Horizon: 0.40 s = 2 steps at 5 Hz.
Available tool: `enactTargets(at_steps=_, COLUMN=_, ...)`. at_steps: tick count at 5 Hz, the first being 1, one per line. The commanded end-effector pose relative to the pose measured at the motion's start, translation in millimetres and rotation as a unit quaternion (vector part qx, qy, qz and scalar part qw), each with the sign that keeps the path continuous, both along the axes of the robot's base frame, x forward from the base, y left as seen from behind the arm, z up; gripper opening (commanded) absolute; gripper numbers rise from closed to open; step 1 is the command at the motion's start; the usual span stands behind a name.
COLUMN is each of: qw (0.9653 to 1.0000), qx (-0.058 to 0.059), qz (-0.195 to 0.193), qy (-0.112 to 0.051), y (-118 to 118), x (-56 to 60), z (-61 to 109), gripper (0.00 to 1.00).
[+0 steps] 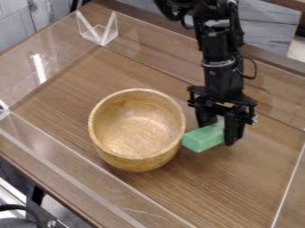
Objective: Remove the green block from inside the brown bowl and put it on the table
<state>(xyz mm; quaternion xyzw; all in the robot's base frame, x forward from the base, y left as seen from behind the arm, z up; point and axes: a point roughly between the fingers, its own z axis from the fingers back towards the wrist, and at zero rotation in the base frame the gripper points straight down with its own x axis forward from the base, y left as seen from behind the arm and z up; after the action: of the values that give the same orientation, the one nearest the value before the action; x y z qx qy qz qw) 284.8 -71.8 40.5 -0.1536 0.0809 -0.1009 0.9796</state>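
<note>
The green block (202, 139) sits low over the table (226, 191), just right of the brown bowl (137, 129) and outside it. My gripper (219, 135) reaches down from above and is shut on the block's right end, black fingers on either side. The block's left end is close to the bowl's outer wall; whether it rests on the tabletop I cannot tell. The bowl's pale inside holds nothing.
Low clear acrylic walls (48, 53) border the tabletop. A folded clear plastic piece (98, 27) stands at the back left corner. The black arm (215, 36) rises toward the top of the view.
</note>
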Motion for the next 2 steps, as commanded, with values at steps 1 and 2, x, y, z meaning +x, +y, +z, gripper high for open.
enactTargets(at_steps=1, qw=0.9995, qx=-0.006, qz=-0.001, qy=-0.030, y=1.8, x=13.9, z=13.2, gripper=0.00)
enactTargets(at_steps=2, qw=0.9995, qx=-0.009, qz=-0.002, qy=-0.031, y=2.2, x=16.5, z=12.9, gripper=0.00)
